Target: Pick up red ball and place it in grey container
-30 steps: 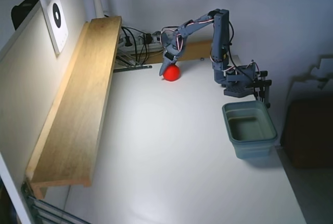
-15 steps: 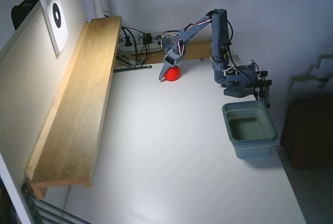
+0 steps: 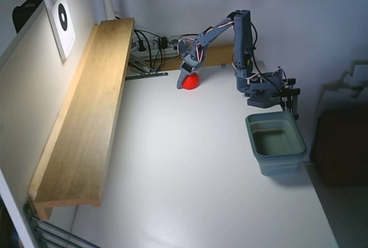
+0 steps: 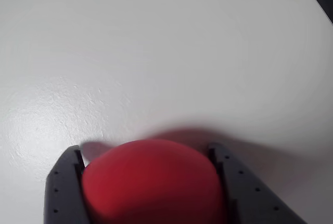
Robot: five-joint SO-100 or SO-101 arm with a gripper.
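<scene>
In the fixed view we see our arm stretched toward the far end of the white table [image 3: 190, 161], the gripper [image 3: 185, 82] lowered over the red ball [image 3: 191, 81], which sits on the tabletop near the cables [image 3: 150, 46] and the end of the long wooden shelf [image 3: 86, 115]. In the wrist view the ball [image 4: 153, 180] fills the space between the two dark fingers [image 4: 65, 190], which press against both of its sides, so we are grasping it while it rests on the table. The grey container [image 3: 276, 142] stands well apart at the right edge of the table in the fixed view, just beside the arm's base, open side up.
</scene>
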